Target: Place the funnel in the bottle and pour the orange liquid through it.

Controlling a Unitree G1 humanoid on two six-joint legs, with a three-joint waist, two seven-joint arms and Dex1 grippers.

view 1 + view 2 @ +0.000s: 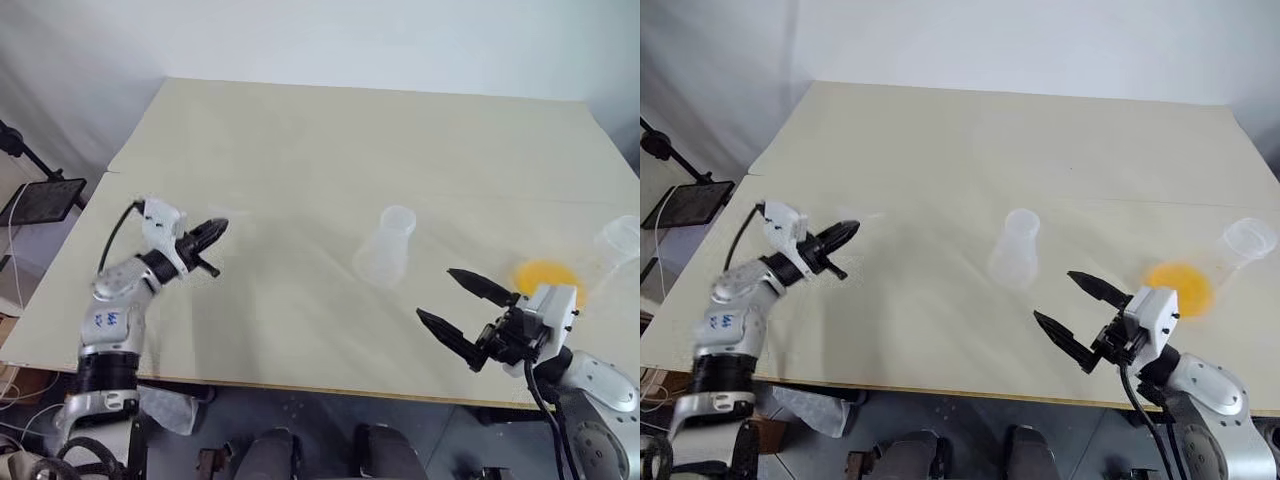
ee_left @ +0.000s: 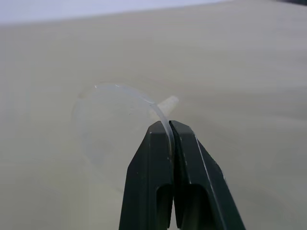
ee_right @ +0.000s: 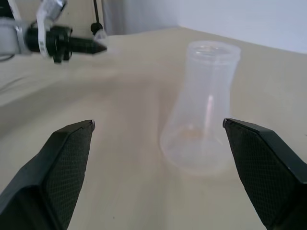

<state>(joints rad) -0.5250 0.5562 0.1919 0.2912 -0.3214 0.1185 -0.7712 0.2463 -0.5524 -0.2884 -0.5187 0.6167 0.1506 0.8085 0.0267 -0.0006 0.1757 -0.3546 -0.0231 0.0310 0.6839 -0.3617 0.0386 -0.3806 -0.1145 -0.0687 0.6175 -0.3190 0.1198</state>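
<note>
My left gripper (image 1: 217, 231) is shut on the rim of the clear funnel (image 2: 112, 117), holding it just above the table at the left; its spout points away from the fingers. The frosted cone-shaped bottle (image 1: 386, 250) stands upright and open-mouthed mid-table, well to the right of the funnel. My right gripper (image 1: 447, 298) stands open and empty near the front edge, its fingers (image 3: 67, 158) spread wide and aimed at the bottle (image 3: 204, 110) a short way ahead. The orange liquid (image 1: 546, 276) pools in a clear round-bellied flask (image 1: 620, 240) standing at the far right, behind my right gripper.
The cream table (image 1: 330, 150) stretches wide and bare behind the bottle. Its front edge (image 1: 300, 385) runs close under both arms. A black stand with a dark plate (image 1: 42, 200) sits off the table's left side.
</note>
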